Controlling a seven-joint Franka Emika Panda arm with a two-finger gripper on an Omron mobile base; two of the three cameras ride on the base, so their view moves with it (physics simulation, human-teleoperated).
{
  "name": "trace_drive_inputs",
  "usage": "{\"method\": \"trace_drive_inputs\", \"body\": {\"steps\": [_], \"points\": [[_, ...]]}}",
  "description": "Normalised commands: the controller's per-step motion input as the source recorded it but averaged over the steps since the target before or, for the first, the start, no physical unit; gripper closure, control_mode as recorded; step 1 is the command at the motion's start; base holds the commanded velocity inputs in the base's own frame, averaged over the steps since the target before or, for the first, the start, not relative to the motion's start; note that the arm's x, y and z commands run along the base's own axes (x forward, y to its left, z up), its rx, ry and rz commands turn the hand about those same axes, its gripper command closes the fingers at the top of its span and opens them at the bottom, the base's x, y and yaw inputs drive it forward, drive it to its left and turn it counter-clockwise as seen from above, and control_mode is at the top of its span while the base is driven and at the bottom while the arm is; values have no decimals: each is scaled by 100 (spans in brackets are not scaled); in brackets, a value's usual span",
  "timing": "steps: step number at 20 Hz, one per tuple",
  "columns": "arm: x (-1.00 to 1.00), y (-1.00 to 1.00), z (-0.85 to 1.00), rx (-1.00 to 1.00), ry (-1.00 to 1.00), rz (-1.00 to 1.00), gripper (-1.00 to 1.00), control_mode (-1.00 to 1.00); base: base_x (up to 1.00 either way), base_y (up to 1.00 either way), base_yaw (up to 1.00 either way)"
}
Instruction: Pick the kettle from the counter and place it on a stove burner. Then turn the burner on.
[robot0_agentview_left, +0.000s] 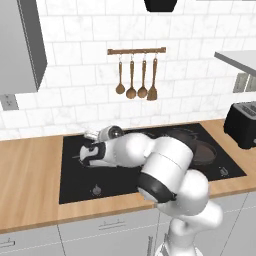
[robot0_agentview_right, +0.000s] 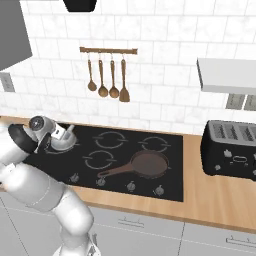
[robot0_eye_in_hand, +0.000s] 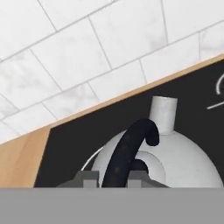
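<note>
Kettle (robot0_eye_in_hand: 175, 162): set on rear-left burner of black stove (robot0_agentview_right: 165, 185), spout twd tiled wall.
Handle (robot0_eye_in_hand: 127, 153): black arch, clamped betw. finger tips.
Gripper (robot0_eye_in_hand: 111, 178): closed on kettle handle.
Pan (robot0_agentview_right: 145, 165): seen on front-right burner, apart fr. kettle.
Counter (robot0_agentview_left: 30, 175): wood-grain, around stove.

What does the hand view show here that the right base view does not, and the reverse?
Hand view: the kettle's black arched handle passing between the jaws, which are shut on it, and the short spout pointing toward the tiled wall.

Right base view: the frying pan on the front right burner, the toaster on the counter, the hanging utensils, and the row of stove knobs.

Both: the kettle sitting on the rear left burner of the black stove, with white tile behind.
</note>
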Motion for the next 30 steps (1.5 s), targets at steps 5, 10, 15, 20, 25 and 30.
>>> {"method": "trace_drive_inputs", "body": {"steps": [5,10,15,20,25,30], "points": [[30,6,-16,-3,12,0,100,-100,0,0,0],[15,74,0,-1,0,0,100,-100,0,0,0],[38,81,0,-1,-1,-5,100,-100,0,0,0],[5,67,-16,-3,4,-3,100,-100,0,0,0],[-40,16,-25,0,4,0,100,-100,0,0,0],[1,0,-3,0,0,0,100,-100,0,0,0]]}}
